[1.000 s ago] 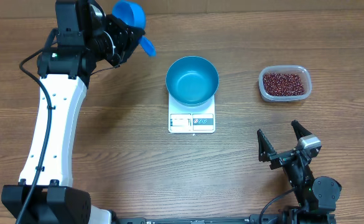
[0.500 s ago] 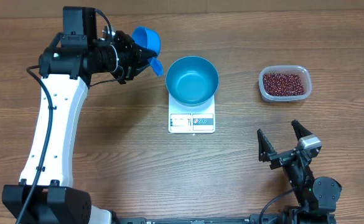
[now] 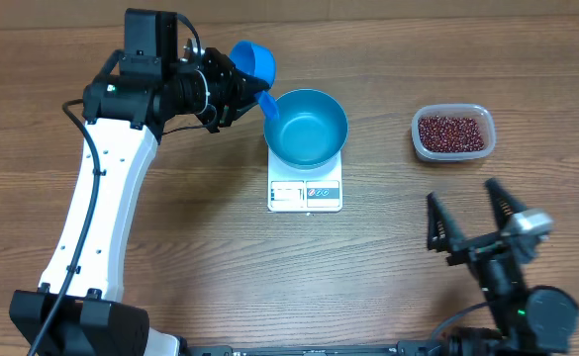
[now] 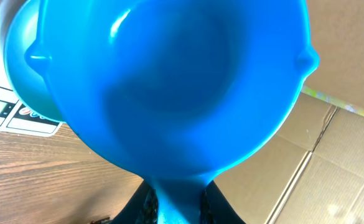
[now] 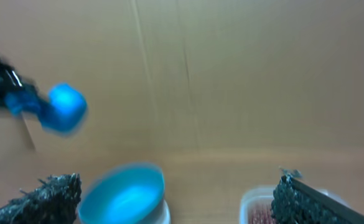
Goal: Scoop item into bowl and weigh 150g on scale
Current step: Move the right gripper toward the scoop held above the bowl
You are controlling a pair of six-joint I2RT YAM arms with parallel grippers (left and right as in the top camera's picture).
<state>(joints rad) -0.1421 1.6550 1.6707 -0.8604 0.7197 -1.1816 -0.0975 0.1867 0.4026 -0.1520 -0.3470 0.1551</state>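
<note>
Looking down from above, we saw the left gripper (image 3: pixel 245 91) raised over the table (image 3: pixel 190 237), its fingers pinching the handle of a small blue scoop (image 3: pixel 253 60). The scoop's cup hung up and to the left of the bowl (image 3: pixel 306 127). The tip of its handle showed right at the bowl's left rim, and we could not tell whether it touched. The bowl stood on the scale (image 3: pixel 305 195) and covered most of it, with the display panel showing in front. We found the beans (image 3: pixel 452 132) heaped in a clear tub (image 3: pixel 417 138) well to the right of the scale.

From the left wrist we looked straight into the scoop (image 4: pixel 169 81), which filled most of the view with glossy blue. Its handle ran down between the dark fingers (image 4: pixel 139 205) of the left gripper (image 4: pixel 177 208), which pressed against it on both sides. Behind it we glimpsed a curve of the bowl (image 4: pixel 18 68), a corner of the scale (image 4: pixel 10 113) and some cardboard (image 4: pixel 331 155).

The right gripper (image 3: pixel 462 203) was raised near the front right of the table, its fingers spread wide and holding nothing. Its own camera was blurred, yet we made out the spread fingers (image 5: pixel 48 199) of that gripper (image 5: pixel 177 186) at the lower corners. We also saw the scoop (image 5: pixel 63 109) in the air at left, the bowl (image 5: pixel 122 196) below it and the tub (image 5: pixel 262 208) to the right.
</note>
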